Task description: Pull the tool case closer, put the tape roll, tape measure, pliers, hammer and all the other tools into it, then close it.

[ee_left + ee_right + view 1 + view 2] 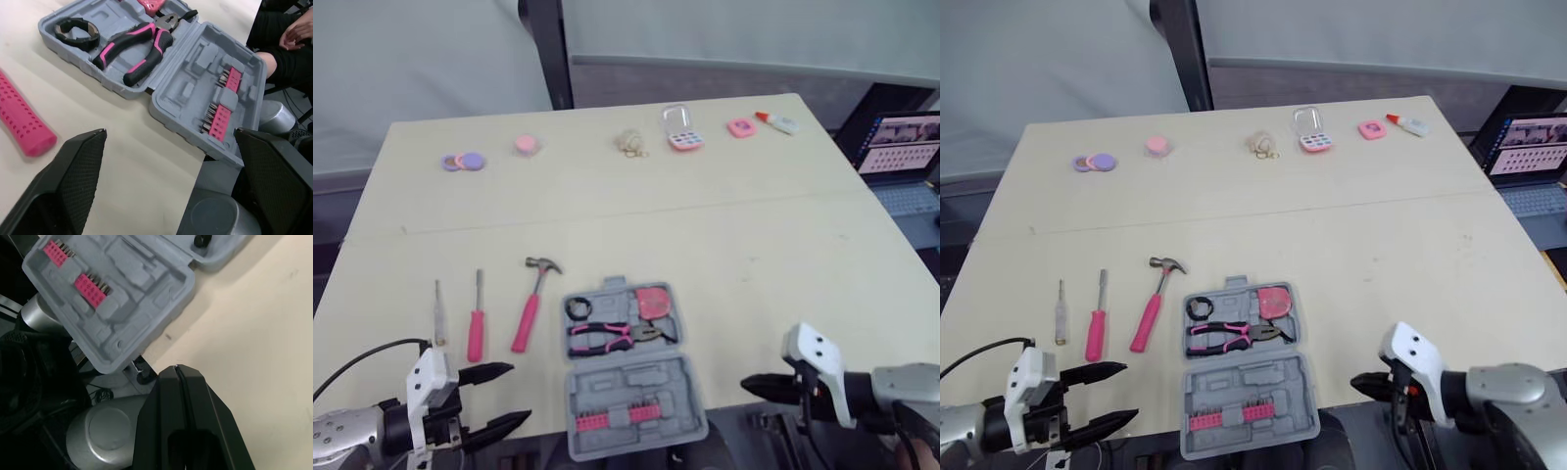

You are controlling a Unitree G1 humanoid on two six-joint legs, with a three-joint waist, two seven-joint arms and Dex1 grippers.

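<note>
The grey tool case lies open at the table's front middle, its lid half hanging over the edge with pink bit holders. Its base holds a black tape roll, pink-handled pliers and a pink tape measure. Left of the case lie a pink-handled hammer, a pink screwdriver and a thin clear screwdriver. My left gripper is open, empty, at the front edge below the screwdrivers. My right gripper is shut, empty, just right of the lid.
Along the table's far side lie purple and pink discs, a pink round piece, a beige bundle, a clear box, a pink square and a glue bottle. A laptop stands off the right edge. A person's hands show beyond the case.
</note>
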